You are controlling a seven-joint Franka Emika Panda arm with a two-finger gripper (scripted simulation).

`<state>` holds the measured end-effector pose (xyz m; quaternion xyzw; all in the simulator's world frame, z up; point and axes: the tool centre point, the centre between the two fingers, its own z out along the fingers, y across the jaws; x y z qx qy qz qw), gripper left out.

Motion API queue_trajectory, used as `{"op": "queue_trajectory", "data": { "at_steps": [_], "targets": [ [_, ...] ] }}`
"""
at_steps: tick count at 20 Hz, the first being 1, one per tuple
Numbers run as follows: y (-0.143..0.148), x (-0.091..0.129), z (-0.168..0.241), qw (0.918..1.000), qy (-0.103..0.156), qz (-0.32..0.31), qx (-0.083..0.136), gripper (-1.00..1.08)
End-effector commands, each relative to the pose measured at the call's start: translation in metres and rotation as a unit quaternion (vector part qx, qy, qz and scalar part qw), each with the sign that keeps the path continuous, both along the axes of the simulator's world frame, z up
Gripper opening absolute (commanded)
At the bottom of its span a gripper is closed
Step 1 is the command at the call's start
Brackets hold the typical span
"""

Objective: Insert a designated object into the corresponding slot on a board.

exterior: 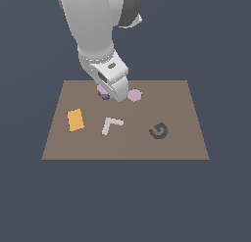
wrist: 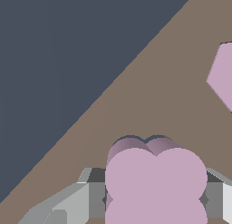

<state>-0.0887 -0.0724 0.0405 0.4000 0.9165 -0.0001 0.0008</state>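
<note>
My white arm's jaws [wrist: 156, 198] closed on the pale pink clover-shaped block [wrist: 156, 184], low over the flat brown board [exterior: 147, 148], near the pink hexagon [exterior: 134, 95].

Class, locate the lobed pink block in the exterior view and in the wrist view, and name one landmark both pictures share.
Exterior view: the lobed pink block peeks out at the board's far edge, mostly hidden behind the claw.
Wrist view: the lobed pink block fills the lower middle, between the claw's fingers.
Shared landmark: the pink hexagon beside it on the board.
</note>
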Motion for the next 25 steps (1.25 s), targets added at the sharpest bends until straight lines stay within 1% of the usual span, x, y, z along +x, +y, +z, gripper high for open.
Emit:
{"op": "queue_trajectory", "data": {
  "at_steps": [1, 9, 15, 16, 25],
  "targets": [
    [0.0, 0.002, 0.0, 1.0, 0.0, 0.007, 0.0, -1.0],
    [0.0, 0.002, 0.0, 1.0, 0.0, 0.007, 0.0, -1.0],
    [0.0, 0.002, -0.01, 1.0, 0.0, 0.007, 0.0, -1.0],
    [0.0, 0.002, -0.01, 1.0, 0.0, 0.007, 0.0, 1.0],
    [0.0, 0.002, -0.01, 1.0, 0.0, 0.007, 0.0, 1.0]
  ]
}}
